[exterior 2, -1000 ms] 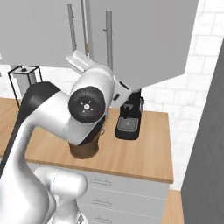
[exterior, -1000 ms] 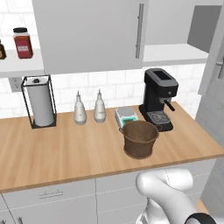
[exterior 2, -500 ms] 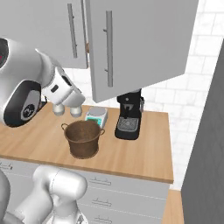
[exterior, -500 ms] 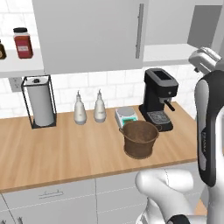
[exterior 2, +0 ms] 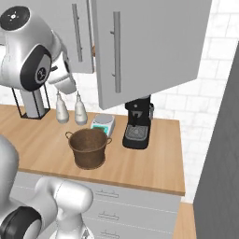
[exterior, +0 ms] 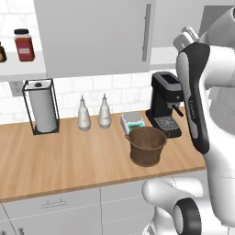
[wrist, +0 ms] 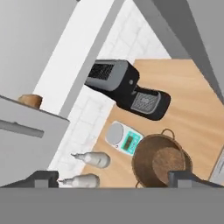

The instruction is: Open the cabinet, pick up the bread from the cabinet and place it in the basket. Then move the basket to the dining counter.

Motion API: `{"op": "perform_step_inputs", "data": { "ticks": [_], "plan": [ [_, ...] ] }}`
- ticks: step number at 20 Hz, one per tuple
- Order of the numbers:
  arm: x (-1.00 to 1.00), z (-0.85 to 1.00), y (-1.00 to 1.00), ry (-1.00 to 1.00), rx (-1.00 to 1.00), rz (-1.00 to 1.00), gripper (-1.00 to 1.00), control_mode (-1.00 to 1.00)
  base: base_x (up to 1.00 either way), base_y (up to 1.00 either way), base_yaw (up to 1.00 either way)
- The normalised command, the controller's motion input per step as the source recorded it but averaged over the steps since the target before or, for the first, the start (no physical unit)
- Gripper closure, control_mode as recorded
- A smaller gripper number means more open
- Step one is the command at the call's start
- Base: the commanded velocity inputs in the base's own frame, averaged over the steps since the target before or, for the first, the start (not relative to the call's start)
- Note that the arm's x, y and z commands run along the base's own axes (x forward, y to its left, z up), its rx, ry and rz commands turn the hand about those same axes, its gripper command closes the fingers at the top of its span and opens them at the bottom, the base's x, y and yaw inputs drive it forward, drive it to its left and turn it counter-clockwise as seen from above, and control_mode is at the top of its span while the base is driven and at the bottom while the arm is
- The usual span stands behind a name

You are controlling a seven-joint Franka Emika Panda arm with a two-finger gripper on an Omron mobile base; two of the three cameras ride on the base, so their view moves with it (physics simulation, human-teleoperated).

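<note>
The cabinet [exterior 2: 154, 46] hangs above the counter, and its right door, with a long steel handle [exterior 2: 116, 51], stands swung out toward me. The bread [wrist: 29, 100], a small golden-brown roll, lies on the shelf inside, at the left of the hand view. Below it the dark woven basket [exterior: 146, 144] [exterior 2: 88, 147] [wrist: 162, 162] stands with nothing in it on the wood counter. My gripper [wrist: 114, 178] is open, fingertips wide apart, high above the basket and level with the cabinet. The white hand [exterior 2: 64, 81] hangs left of the open door. The dining counter is out of view.
A black coffee machine [exterior: 165, 108] stands behind and to the right of the basket, with a small kitchen scale [exterior: 133, 123] next to it. Two pale bottles [exterior: 94, 114] and a paper towel holder [exterior: 41, 108] stand along the tiled wall. A spice jar [exterior: 24, 45] sits on an open shelf.
The arm has swung up, out from in front of the right camera, toward the cabinet. The right door has not moved. The jaws have spread a little more. The basket has not moved.
</note>
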Motion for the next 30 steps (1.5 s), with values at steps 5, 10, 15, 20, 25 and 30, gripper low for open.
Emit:
{"op": "perform_step_inputs", "data": {
  "ticks": [5, 10, 15, 20, 25, 30],
  "plan": [
    [0.53, -0.03, 0.02, -0.12, 0.19, -0.50, -1.00, -1.00, 0.00, 0.00, 0.00],
    [0.24, -0.14, -0.15, -0.25, 0.20, -0.50, -1.00, -1.00, 0.00, 0.00, 0.00],
    [0.11, -0.15, -0.27, -0.21, 0.17, -0.41, -1.00, -1.00, 0.00, 0.00, 0.00],
    [0.00, -0.15, -0.45, -0.15, 0.13, -0.46, -1.00, -1.00, 0.00, 0.00, 0.00],
    [0.08, -0.06, -0.45, -0.04, 0.13, -0.45, -1.00, -1.00, 0.00, 0.00, 0.00],
    [-0.10, -0.21, -0.36, -0.11, 0.09, -0.31, -1.00, -1.00, 0.00, 0.00, 0.00]
  ]
}}
